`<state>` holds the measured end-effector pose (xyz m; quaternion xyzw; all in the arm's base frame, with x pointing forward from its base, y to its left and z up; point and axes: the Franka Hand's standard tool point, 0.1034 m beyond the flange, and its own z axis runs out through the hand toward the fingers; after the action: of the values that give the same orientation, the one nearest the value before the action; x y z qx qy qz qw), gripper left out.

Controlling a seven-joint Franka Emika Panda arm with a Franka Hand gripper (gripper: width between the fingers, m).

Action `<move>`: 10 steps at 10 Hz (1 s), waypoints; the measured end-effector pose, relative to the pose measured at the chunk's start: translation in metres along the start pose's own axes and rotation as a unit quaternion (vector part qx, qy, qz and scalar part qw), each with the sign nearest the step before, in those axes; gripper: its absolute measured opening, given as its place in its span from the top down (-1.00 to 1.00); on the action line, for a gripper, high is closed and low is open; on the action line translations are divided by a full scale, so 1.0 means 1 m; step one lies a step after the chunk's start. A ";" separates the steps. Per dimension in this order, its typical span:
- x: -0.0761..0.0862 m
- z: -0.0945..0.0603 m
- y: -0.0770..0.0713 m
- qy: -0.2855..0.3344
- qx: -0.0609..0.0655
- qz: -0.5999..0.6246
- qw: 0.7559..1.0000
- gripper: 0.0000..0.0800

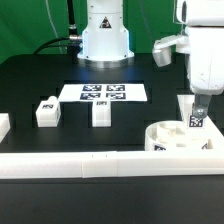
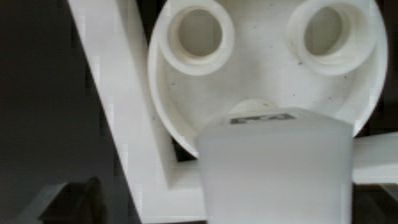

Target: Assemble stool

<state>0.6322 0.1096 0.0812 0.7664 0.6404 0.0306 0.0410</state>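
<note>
Now, round wht disc seat (image 1: pixel 165 146) w/ oval sockets (image 2: pixel 196 35) — blocky leg (image 1: pixel 195 116) upright, jaws apart.

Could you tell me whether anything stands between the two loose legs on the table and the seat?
Only for the leg on the exterior view's left: the middle leg stands roughly on its line to the seat. Between it and the seat, only bare table shows.

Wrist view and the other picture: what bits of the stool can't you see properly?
Seat: wrist view, lower part hidden behind a blurred white leg; top cut off.
Gripper: exterior view, too small to tell whether it touches the leg.
White piece: exterior view's left edge cuts it off.
</note>
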 end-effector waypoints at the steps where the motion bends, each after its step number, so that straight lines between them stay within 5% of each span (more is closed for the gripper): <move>1: 0.000 0.000 0.000 0.000 0.000 0.007 1.000 -0.62; 2: -0.003 0.001 0.001 0.000 0.001 0.009 1.000 -0.29; 3: -0.003 0.001 0.001 -0.001 0.001 0.010 1.000 -0.29; 4: -0.004 0.001 0.001 -0.001 0.001 0.019 1.000 0.06; 5: -0.004 0.001 0.001 -0.001 0.001 0.029 1.000 0.15; 10: -0.003 0.001 -0.002 -0.002 0.003 0.196 0.981 0.15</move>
<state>0.6303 0.1067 0.0800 0.8774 0.4774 0.0346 0.0331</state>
